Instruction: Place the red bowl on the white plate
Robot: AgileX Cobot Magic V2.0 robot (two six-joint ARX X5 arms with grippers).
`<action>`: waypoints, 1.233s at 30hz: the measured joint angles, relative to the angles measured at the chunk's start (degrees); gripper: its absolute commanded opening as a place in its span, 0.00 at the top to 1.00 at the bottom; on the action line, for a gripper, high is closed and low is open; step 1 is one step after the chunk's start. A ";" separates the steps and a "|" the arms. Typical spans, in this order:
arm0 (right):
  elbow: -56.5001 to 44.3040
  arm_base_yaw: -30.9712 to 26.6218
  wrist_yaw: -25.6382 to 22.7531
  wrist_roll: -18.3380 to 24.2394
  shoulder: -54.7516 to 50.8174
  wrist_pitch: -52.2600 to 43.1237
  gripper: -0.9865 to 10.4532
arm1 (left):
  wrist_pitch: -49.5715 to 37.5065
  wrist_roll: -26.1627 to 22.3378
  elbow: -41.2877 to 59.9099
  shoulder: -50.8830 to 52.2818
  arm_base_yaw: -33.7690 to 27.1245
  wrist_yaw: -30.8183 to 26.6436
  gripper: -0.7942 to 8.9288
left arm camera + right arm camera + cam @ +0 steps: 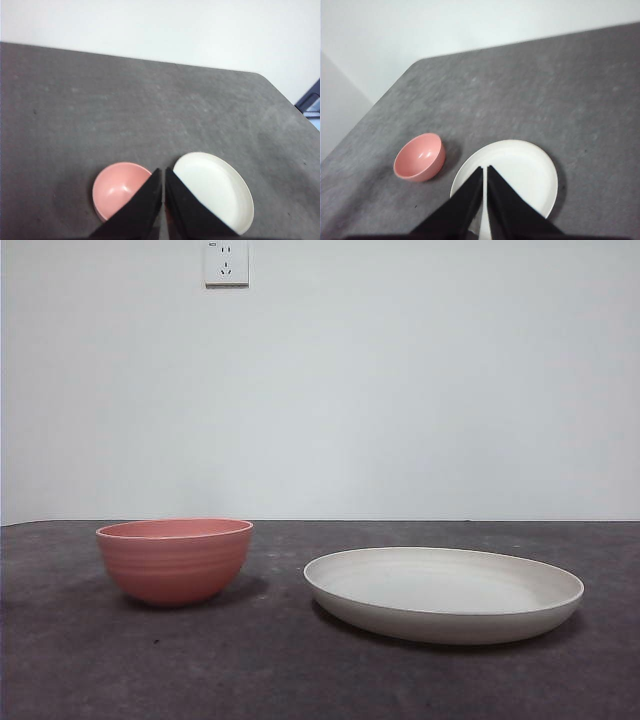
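Observation:
The red bowl (174, 560) stands upright and empty on the dark table at the left. The white plate (443, 592) lies empty to its right, a small gap between them. Neither arm shows in the front view. In the left wrist view my left gripper (164, 172) is shut and empty, high above the table, over the gap between the bowl (120, 189) and the plate (215, 187). In the right wrist view my right gripper (485, 170) is shut and empty, high over the plate (520, 172), with the bowl (419, 157) off to the side.
The dark grey table (300, 670) runs back to a white wall with a power socket (226, 262). The table's edges and a rounded corner (260, 75) show in the wrist views.

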State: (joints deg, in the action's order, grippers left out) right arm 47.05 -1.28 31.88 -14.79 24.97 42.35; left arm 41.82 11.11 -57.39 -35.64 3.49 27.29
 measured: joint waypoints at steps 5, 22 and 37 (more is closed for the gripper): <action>0.00 0.00 4.07 0.98 3.56 0.66 0.91 | 2.14 0.11 0.02 -3.21 3.43 1.55 0.91; 3.69 7.87 6.97 9.11 14.58 9.07 0.89 | 9.46 -5.66 0.02 -12.04 15.23 4.13 0.90; 3.69 8.31 6.97 9.49 14.78 9.53 0.38 | 9.73 -6.45 0.02 -12.02 15.32 4.13 0.22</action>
State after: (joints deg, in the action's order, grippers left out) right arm 50.74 7.03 38.85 -5.30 39.75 51.88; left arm 51.55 4.67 -57.36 -47.66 18.81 31.42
